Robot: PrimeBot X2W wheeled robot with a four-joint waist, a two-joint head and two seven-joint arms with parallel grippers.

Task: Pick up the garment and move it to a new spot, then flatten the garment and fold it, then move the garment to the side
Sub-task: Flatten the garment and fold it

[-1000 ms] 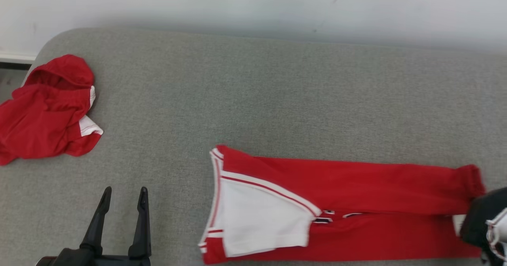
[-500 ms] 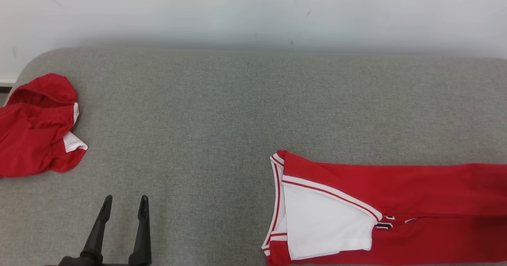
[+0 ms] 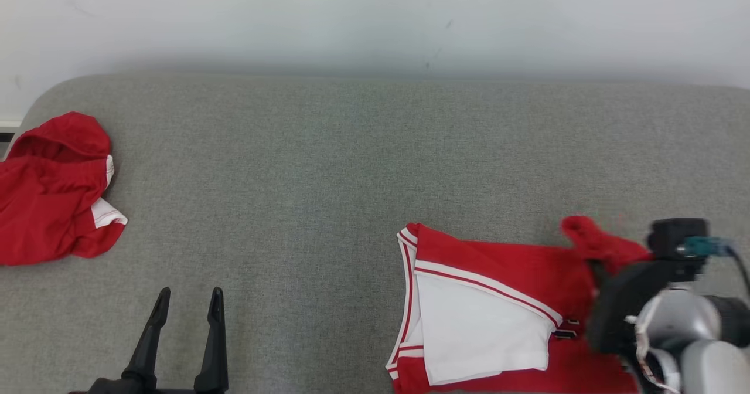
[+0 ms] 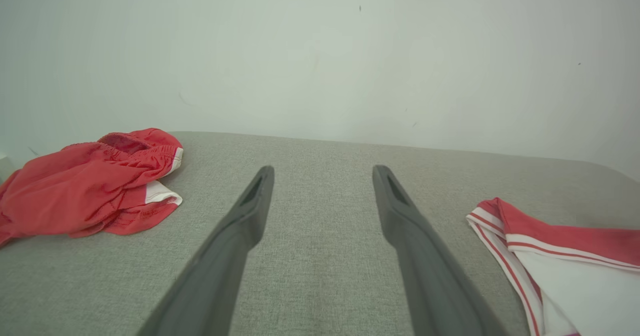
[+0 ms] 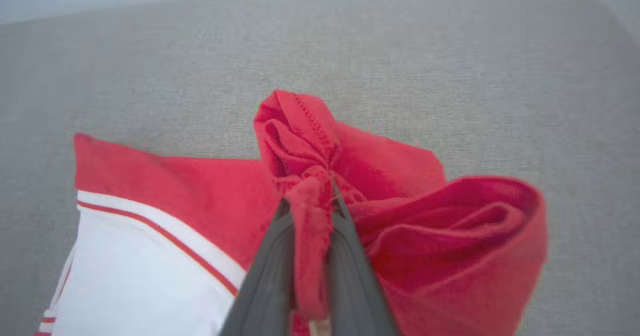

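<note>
The long red garment with a white striped panel (image 3: 498, 282) lies on the grey woven upholstered surface (image 3: 328, 165) toward the robot's right. Its white-panelled end is flat and its other end is raised and doubled over the rest. The right gripper (image 5: 312, 207) has its two dark fingers closed on the bunched red cuff end (image 5: 300, 141), with only a narrow roll of cloth squeezed between them. The left gripper (image 3: 190, 300) hovers above bare upholstery with its fingers spread wide and empty, well apart from the garment. The main risk is the thin pinch. The cuff is gathered into a twisted knot rather than held flat, so the fold is likely to land skewed or lumpy. If the cloth slides out mid-carry, the end would drop in a heap short of the white panel. Nothing pins the flat end, so a pull toward it could drag or ruck the whole garment across the textured fabric instead of folding it. A loose loop of red cloth hanging beside the fingers may tuck under the fold and leave a ridge. The crumpled red garment with white trim (image 3: 53, 194) at the far left edge is well clear and poses little danger unless the left arm sweeps that way.
</note>
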